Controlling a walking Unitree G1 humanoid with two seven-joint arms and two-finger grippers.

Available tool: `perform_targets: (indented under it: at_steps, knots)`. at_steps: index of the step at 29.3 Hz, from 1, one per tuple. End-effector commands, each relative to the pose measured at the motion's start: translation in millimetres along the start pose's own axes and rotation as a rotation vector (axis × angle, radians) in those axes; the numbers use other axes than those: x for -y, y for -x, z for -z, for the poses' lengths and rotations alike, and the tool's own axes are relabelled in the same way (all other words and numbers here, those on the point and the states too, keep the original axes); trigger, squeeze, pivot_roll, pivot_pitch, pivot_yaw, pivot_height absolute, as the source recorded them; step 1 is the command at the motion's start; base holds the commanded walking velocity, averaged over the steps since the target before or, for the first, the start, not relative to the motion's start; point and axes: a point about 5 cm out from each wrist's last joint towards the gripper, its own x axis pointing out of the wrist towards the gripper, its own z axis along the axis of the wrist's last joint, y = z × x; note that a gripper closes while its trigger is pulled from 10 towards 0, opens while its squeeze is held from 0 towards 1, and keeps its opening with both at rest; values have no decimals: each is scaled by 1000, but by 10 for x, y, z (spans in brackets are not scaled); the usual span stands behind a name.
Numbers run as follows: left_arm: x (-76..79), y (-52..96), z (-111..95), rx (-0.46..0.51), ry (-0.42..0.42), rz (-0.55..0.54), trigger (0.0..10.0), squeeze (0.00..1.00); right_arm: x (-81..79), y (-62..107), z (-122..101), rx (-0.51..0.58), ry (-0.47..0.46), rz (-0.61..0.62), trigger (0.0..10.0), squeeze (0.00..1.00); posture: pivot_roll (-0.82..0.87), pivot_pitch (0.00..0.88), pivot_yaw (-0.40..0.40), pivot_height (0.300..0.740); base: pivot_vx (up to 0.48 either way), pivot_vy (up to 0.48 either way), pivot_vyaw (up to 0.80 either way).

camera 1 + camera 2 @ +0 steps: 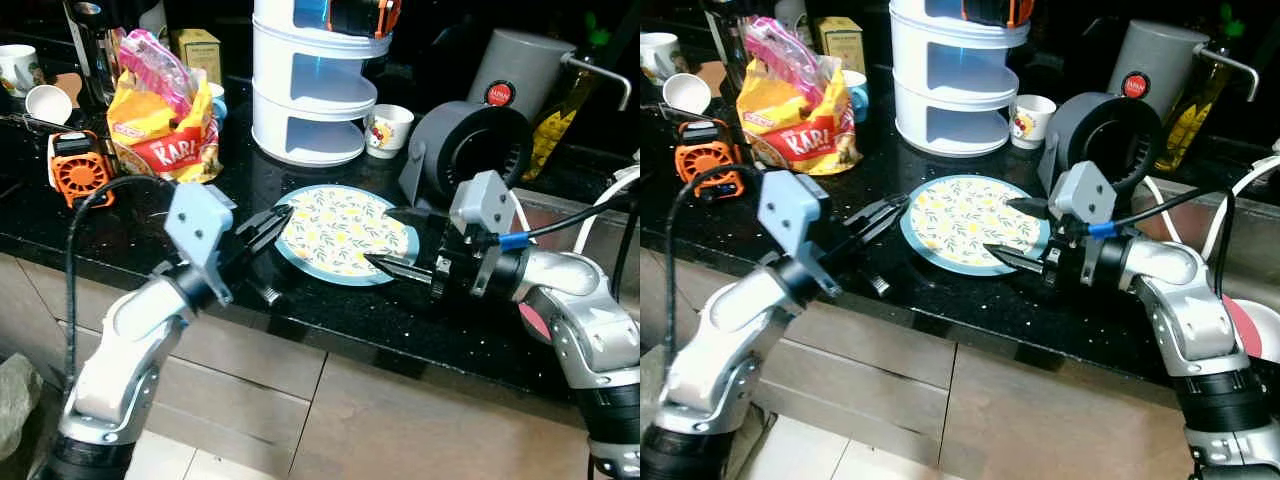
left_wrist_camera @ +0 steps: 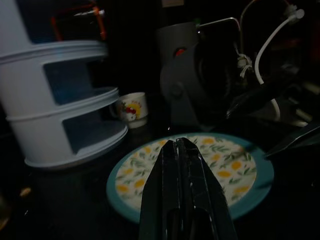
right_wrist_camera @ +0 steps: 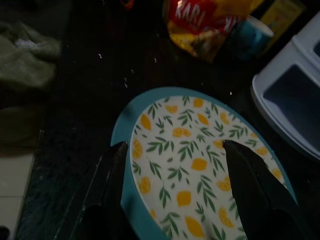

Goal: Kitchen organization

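Left eye view tells me I'm early in this: the plate [image 1: 343, 231] lies flat on the black counter [image 1: 330, 320] near its front edge, not lifted, and nothing I can see has been put away, so I judge the grasp, the carry and the placing are all left to do. Going by size, I count one counter, then one white three-tier rack [image 1: 312, 85] at the far middle, one grey canister [image 1: 523, 62] far right, one round grey appliance [image 1: 470, 140] just beyond the plate, and one yellow snack bag [image 1: 165, 115] far left. Next comes the one plate, blue-rimmed with a lemon print, then one orange gadget [image 1: 77, 165] at the left edge. Cups: I make out four, one by the rack [image 1: 387, 130], one blue behind the bag [image 1: 217, 102], two at the far left [image 1: 48, 102]. My right gripper [image 1: 398, 240] is spread wide, fingers straddling the plate's right rim, holding nothing. My left gripper [image 1: 268, 226] has its fingers pressed together, empty, tips at the plate's left rim.
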Motion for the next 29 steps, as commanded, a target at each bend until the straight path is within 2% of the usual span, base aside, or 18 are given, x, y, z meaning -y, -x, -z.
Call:
perform_targets:
  at_steps: [1,3,5,7,11,14,17,29]
  knots:
    - [-4,46,-14,-11,10,19,10000,0,-28,-75,-21,-20,34,5,10000,0,171,12,-105,740,0,0,0]
    - [-16,85,-9,-19,19,24,10000,0,-40,-130,-10,-17,30,23,10000,0,172,11,-106,740,0,0,0]
    - [-107,260,21,-59,16,9,10000,0,-74,-279,12,-14,15,61,10000,0,177,7,-104,740,0,0,0]
    - [-113,270,19,-58,17,7,10000,0,-76,-282,12,-14,15,60,10000,0,177,7,-104,740,0,0,0]
    - [-163,426,26,-70,70,-16,10000,0,-100,-298,67,-74,56,40,10000,0,183,4,-107,740,0,0,0]
    - [-74,544,153,-134,117,30,10000,0,-68,-317,127,-153,115,53,10000,0,189,2,-112,740,0,0,0]
    - [33,569,182,-131,197,80,10000,0,-26,-315,123,-187,151,64,10000,0,188,2,-114,740,0,0,0]
    - [143,640,247,-198,247,132,10000,0,144,-160,28,-219,217,76,10000,0,185,8,-113,740,0,0,0]
